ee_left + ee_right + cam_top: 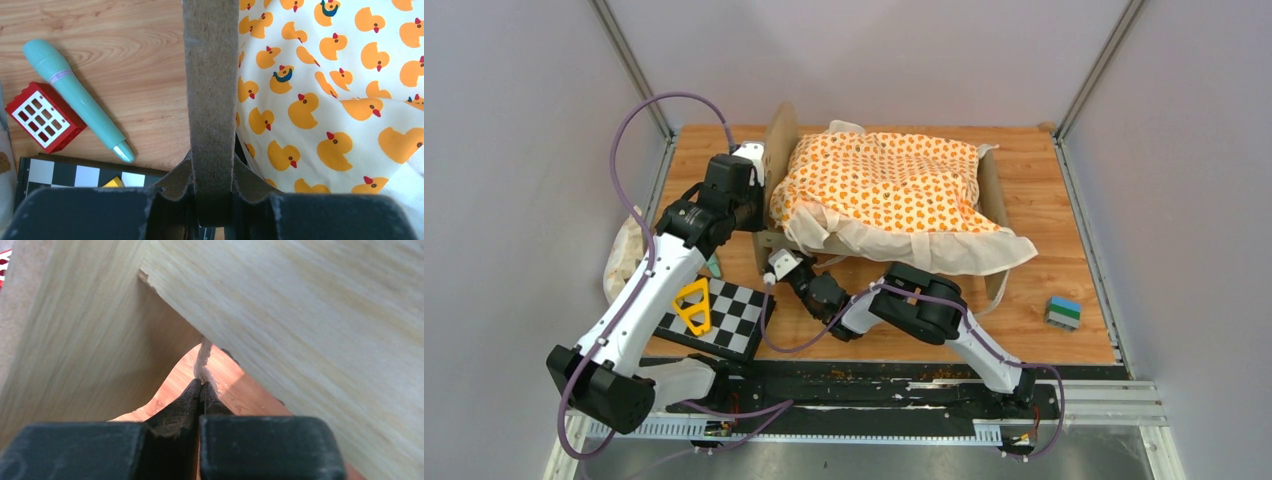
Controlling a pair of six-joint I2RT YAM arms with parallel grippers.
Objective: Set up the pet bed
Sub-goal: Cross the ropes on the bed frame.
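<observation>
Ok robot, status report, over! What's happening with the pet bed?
Left gripper clamped on end board of light-wood pet bed. Right gripper shut on thin cream fabric tie. Orange duck-print cushion draped across the frame.

left tool [212, 175], right tool [201, 387]: both clamped

Teal pen [75, 97], red block [42, 117] and checkerboard [734, 320] crowd the left of the pet bed [779, 140]; a blue-and-green block lies right.
</observation>
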